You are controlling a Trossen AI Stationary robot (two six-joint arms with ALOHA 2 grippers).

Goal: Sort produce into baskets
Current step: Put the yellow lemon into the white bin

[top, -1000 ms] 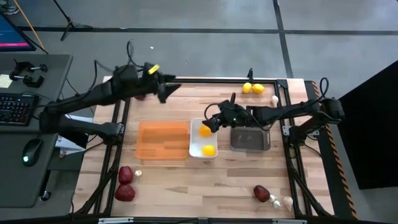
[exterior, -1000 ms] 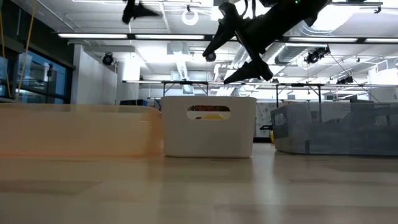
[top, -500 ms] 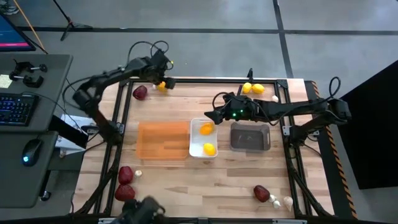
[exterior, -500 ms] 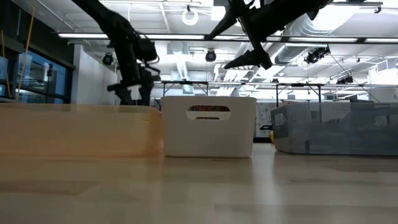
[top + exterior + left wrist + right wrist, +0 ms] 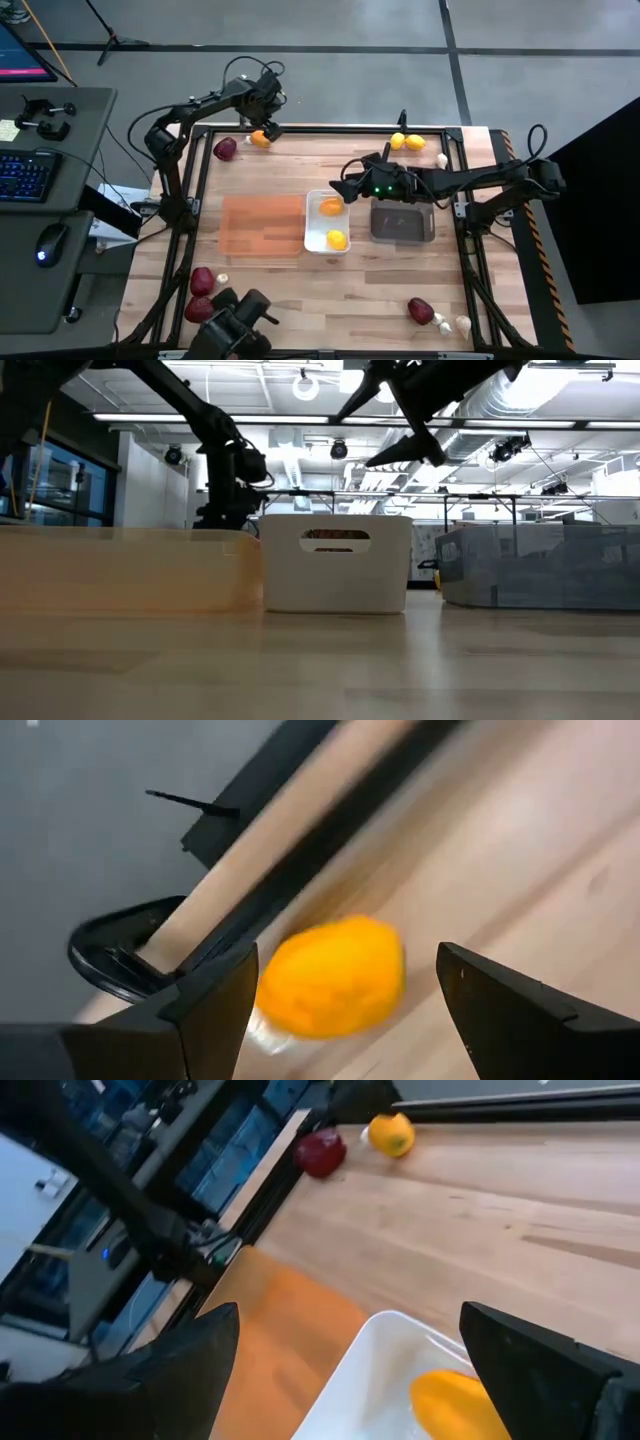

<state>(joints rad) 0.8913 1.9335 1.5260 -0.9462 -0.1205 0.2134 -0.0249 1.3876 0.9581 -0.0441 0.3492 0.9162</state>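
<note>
While the left gripper is standing at the table's far left corner with its jaws part open and holding nothing, the lemon-like piece is lying between them beside the black frame rail. Because this piece is rounded and smooth-skinned, an off-centre closure is likely to be squeezing it sideways toward the rail or off the edge. The right gripper is hovering wide open and empty over the white bin, a rigid plastic box holding two yellow pieces. The orange tray is lying flat and translucent on the pale wooden table.
</note>
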